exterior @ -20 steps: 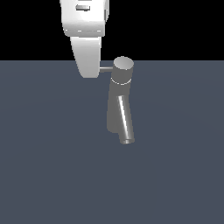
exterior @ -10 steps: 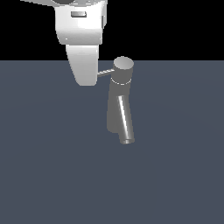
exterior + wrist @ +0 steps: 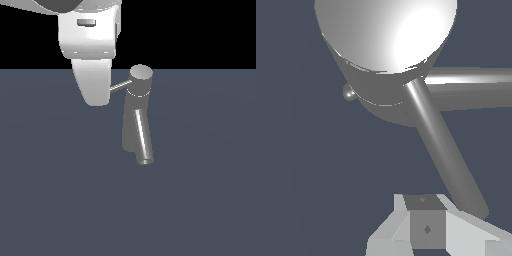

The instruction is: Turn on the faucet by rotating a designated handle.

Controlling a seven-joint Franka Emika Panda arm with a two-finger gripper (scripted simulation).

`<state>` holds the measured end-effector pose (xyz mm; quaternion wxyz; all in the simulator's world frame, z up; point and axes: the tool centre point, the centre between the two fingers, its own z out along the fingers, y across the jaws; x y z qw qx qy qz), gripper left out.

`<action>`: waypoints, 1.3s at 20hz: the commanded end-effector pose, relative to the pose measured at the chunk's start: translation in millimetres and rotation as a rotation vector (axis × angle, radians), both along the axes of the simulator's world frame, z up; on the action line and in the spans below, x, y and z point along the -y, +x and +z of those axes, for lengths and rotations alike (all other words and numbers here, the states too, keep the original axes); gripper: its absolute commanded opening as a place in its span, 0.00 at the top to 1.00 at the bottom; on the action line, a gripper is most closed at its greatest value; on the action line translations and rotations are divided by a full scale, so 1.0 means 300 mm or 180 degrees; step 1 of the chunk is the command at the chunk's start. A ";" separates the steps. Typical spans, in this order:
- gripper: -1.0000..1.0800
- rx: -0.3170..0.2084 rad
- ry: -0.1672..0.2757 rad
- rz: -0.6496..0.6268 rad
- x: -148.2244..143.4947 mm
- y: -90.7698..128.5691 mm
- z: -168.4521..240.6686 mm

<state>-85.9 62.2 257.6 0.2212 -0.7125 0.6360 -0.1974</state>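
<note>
The grey faucet (image 3: 136, 117) stands at mid-scene, its round cap (image 3: 141, 75) on top and its slanted spout (image 3: 142, 140) pointing down toward the viewer. The thin handle (image 3: 120, 87) sticks out of the cap toward the exterior view's left and tilts slightly down. Its outer end is hidden behind my white arm (image 3: 92, 70). In the wrist view the handle (image 3: 443, 145) runs from the cap (image 3: 386, 45) to a point right beside my gripper (image 3: 426, 232). The fingers sit together, shut, with the rod alongside them and not between them. The spout (image 3: 471, 87) lies across behind.
The faucet stands on a flat dark blue-grey surface (image 3: 60, 190). Above the horizon line the background is black. No other objects are in view.
My arm has shifted toward the exterior view's left and closer to the camera. The handle has swung with it, from level to tilted with its outer end lower.
</note>
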 end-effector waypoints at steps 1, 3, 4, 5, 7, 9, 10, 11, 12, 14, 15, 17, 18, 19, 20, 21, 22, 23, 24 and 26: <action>1.00 -0.0002 0.0000 -0.0006 0.008 -0.005 -0.004; 1.00 -0.0003 0.0000 -0.0008 0.016 -0.011 -0.009; 1.00 -0.0003 0.0000 -0.0008 0.019 -0.014 -0.011; 1.00 -0.0005 0.0000 -0.0010 0.023 -0.016 -0.014; 1.00 -0.0005 0.0000 -0.0010 0.029 -0.022 -0.018; 1.00 -0.0007 0.0000 -0.0012 0.036 -0.027 -0.022; 1.00 -0.0007 0.0000 -0.0012 0.039 -0.030 -0.024; 1.00 -0.0007 0.0000 -0.0012 0.042 -0.033 -0.026; 1.00 -0.0008 0.0000 -0.0014 0.046 -0.035 -0.029; 1.00 -0.0008 0.0000 -0.0014 0.052 -0.041 -0.033; 1.00 -0.0009 0.0000 -0.0015 0.056 -0.043 -0.035; 1.00 -0.0009 0.0000 -0.0015 0.061 -0.049 -0.039; 1.00 -0.0009 0.0000 -0.0015 0.064 -0.051 -0.040; 1.00 -0.0011 0.0000 -0.0018 0.068 -0.053 -0.043; 1.00 -0.0011 0.0000 -0.0018 0.071 -0.056 -0.045; 1.00 -0.0011 0.0000 -0.0018 0.074 -0.059 -0.047; 1.00 -0.0011 0.0000 -0.0018 0.076 -0.061 -0.048; 1.00 -0.0013 0.0000 -0.0019 0.080 -0.063 -0.051; 1.00 -0.0013 0.0000 -0.0019 0.082 -0.066 -0.052; 1.00 -0.0013 0.0000 -0.0019 0.088 -0.071 -0.056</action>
